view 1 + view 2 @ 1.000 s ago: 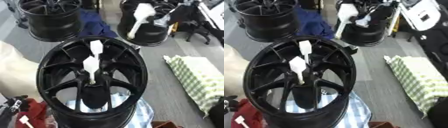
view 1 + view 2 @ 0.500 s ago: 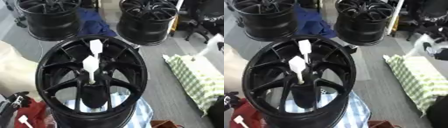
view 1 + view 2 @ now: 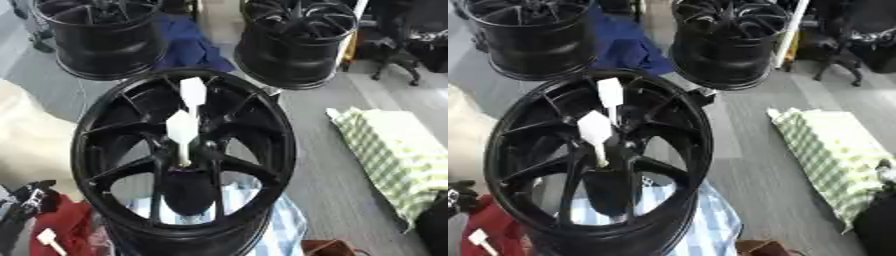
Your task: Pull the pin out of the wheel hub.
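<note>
Big black wheel hub [image 3: 184, 160] sits on a blue checked cloth [image 3: 702, 225], two more black wheels [image 3: 293, 42] behind it, green checked cloth [image 3: 394, 155] off to its right. Two white pins [image 3: 181, 132] stick up at its center. The left hand is visible at the bottom left, but can't tell its state.

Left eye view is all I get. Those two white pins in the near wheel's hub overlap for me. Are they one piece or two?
Observer: Two, it seems. In the right eye view the lower pin sits offset to the left of the upper pin, so they read as separate pieces.
Operator: And the white sliver at my top right edge?
Observer: A white pole. The right eye view shows it slanting down beside the far right wheel.
</note>
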Robot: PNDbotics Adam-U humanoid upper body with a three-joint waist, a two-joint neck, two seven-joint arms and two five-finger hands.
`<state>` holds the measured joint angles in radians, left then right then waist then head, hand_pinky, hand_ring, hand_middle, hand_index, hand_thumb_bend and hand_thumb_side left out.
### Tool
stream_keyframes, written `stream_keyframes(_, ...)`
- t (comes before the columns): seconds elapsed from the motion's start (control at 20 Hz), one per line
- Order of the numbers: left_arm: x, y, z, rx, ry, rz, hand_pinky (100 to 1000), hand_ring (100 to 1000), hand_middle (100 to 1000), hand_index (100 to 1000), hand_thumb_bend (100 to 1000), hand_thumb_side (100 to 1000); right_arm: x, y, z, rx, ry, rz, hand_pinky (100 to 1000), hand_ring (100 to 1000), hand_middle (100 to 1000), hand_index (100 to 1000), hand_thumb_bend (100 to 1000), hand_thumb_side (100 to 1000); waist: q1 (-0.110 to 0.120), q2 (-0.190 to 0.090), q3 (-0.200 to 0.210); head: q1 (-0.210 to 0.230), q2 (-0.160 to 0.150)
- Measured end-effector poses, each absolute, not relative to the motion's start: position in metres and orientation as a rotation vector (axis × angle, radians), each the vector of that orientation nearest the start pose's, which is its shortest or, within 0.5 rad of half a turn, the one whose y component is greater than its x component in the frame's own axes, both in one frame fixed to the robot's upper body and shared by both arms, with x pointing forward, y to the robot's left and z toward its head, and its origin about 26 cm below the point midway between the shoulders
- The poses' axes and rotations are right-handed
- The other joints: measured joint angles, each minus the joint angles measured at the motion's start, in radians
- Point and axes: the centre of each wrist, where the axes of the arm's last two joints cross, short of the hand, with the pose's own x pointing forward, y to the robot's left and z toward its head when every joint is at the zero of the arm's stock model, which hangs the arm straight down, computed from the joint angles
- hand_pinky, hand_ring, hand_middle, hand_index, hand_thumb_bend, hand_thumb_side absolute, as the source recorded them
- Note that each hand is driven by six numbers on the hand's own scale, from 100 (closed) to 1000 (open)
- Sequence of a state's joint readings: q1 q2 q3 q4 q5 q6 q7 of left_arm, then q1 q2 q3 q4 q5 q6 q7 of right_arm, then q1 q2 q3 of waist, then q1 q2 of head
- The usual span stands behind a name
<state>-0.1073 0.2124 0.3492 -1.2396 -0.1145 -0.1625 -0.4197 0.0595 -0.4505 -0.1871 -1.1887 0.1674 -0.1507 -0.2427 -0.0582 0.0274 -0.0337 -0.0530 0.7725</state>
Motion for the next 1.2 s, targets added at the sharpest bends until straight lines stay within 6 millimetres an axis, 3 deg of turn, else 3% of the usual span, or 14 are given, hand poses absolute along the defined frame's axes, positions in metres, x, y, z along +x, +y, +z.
stream_keyframes(0.3, 0.278, 0.388, -0.043, 0.125, -1.464, -0.277, 623, 608, 565, 763, 100, 653, 0.214, -0.394, -0.078, -0.689, -1.368, 0.081, 670, 667, 709, 890, 100, 533, 0.001, 0.006, 0.004, 0.001, 0.0)
stream_keyframes(0.6, 0.28, 0.388, -0.041, 0.127, -1.473, -0.278, 623, 607, 564, 763, 100, 652, 0.227, -0.345, -0.086, -0.562, -1.452, 0.046, 650, 622, 659, 860, 100, 505, 0.004, 0.008, 0.012, -0.002, 0.0)
stream_keyframes(1.2, 0.281, 0.388, -0.044, 0.134, -1.479, -0.274, 624, 608, 565, 764, 100, 652, 0.23, -0.327, -0.112, -0.515, -1.418, -0.029, 645, 611, 638, 844, 100, 506, 0.013, 0.01, 0.002, -0.003, 0.0)
